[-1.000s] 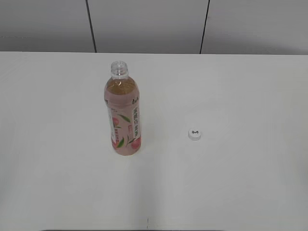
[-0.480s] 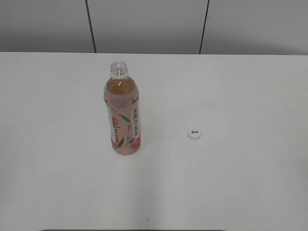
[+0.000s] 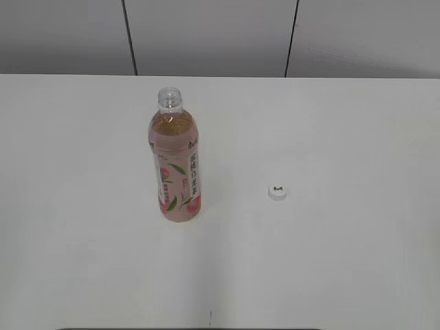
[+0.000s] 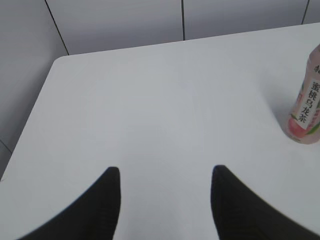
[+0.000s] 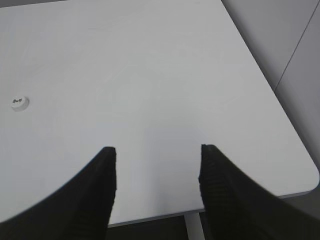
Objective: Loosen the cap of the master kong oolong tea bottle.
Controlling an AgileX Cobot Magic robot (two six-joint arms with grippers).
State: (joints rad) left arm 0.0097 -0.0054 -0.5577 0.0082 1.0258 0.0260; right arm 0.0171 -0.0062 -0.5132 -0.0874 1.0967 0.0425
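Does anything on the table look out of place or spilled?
No spill shows. The cap lies alone on the table, to the right of the upright bottle, whose neck is open.

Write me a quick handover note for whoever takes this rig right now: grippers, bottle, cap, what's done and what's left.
Left gripper: open, empty, over bare table, bottle to its right.
Right gripper: open, empty, near the table's right edge.
Master kong oolong tea bottle: upright left of centre, neck open, no cap on it.
Cap: lying on the table to the right of the bottle, apart from it.
Done: cap is off the bottle.
Left: nothing visible of the loosening; neither arm shows in the exterior view.
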